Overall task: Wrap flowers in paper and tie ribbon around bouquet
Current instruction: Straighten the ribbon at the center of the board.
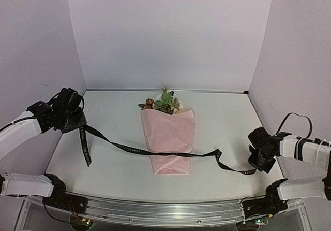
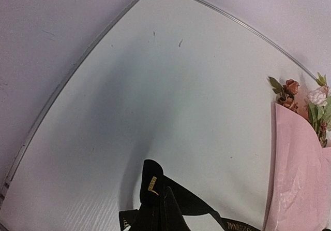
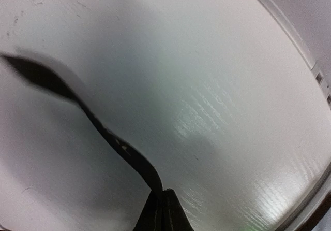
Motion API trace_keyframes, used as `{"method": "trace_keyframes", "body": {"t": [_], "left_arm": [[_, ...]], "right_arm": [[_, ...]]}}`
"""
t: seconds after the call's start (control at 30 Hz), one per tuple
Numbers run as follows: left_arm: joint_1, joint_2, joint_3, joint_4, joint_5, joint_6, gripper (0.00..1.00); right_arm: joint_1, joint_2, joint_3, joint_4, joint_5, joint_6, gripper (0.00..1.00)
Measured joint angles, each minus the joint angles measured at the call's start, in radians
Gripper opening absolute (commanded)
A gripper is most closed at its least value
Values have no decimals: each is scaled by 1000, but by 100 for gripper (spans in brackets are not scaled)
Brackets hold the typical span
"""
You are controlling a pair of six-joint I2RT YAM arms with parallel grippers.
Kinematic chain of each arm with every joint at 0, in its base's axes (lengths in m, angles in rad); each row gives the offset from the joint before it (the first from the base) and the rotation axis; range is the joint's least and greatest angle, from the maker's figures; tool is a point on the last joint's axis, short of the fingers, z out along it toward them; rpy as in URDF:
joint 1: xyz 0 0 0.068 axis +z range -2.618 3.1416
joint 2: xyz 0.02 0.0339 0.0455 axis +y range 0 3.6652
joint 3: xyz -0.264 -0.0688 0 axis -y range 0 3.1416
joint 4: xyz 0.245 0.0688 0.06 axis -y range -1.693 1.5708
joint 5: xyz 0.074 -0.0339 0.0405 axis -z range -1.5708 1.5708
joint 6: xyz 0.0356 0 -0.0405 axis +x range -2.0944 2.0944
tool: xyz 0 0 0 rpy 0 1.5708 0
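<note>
step: judged as drawing the ribbon snug across the bouquet ahead of a knot; both ends gripped, nothing crossed or tied yet
left hand: clamped shut on the left end, raised at the left side, a short tail hanging below
right hand: closed tight on the right end, low near the tabletop
doing it well: pull evenly from both sides, gently, since a light cone probably slides or rolls; lift the band toward the cone's middle before crossing the ends
ribbon look: narrow, black, light lettering, lying over the cone near its narrow end, sagging on both sides
bouquet look: pale pink paper folded into a cone at mid-tabletop, flowers and green leaves at the far, wide end
</note>
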Motion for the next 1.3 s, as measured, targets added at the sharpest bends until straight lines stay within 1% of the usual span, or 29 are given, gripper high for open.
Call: {"method": "trace_keyframes", "body": {"t": [0.1,0.23,0.37,0.47,0.57,0.67,0.8,0.97,1.0,1.03,1.07,1.1,1.13,1.17,1.2,1.27,1.3], "left_arm": [[0,-29,12,-42,-91,9,0],[0,-76,55,-85,-214,20,0],[0,-116,134,-117,-318,38,0],[0,-135,173,-131,-379,43,0],[1,-140,171,-157,-411,39,0],[1,-140,128,-173,-418,8,0],[1,-140,10,-179,-388,-56,0],[1,-116,-154,-161,-308,-180,0],[1,-106,-176,-158,-294,-203,2],[1,-96,-193,-155,-280,-228,5],[1,-88,-205,-153,-269,-254,11],[1,-81,-215,-151,-260,-282,20],[1,-75,-224,-146,-251,-309,26],[1,-72,-230,-143,-243,-329,34],[1,-69,-236,-138,-232,-341,44],[1,-67,-244,-127,-216,-378,61],[1,-67,-244,-124,-208,-389,70]], "right_arm": [[-8,-69,104,-75,66,-75,0],[-14,-133,289,-163,178,-215,0],[-20,-169,450,-221,292,-355,0],[-30,-178,519,-260,366,-458,0],[-42,-158,540,-291,407,-519,0],[-56,-126,528,-309,418,-534,0],[-91,-85,457,-317,406,-515,0],[-127,-6,366,-301,362,-455,0],[-134,7,353,-297,355,-444,0],[-143,20,341,-293,345,-433,0],[-152,31,332,-290,332,-420,0],[-162,42,326,-288,319,-408,2],[-171,54,323,-283,308,-395,8],[-178,63,322,-280,300,-385,16],[-183,71,320,-278,292,-372,29],[-189,82,319,-272,273,-355,57],[-191,84,318,-269,264,-346,65]]}}
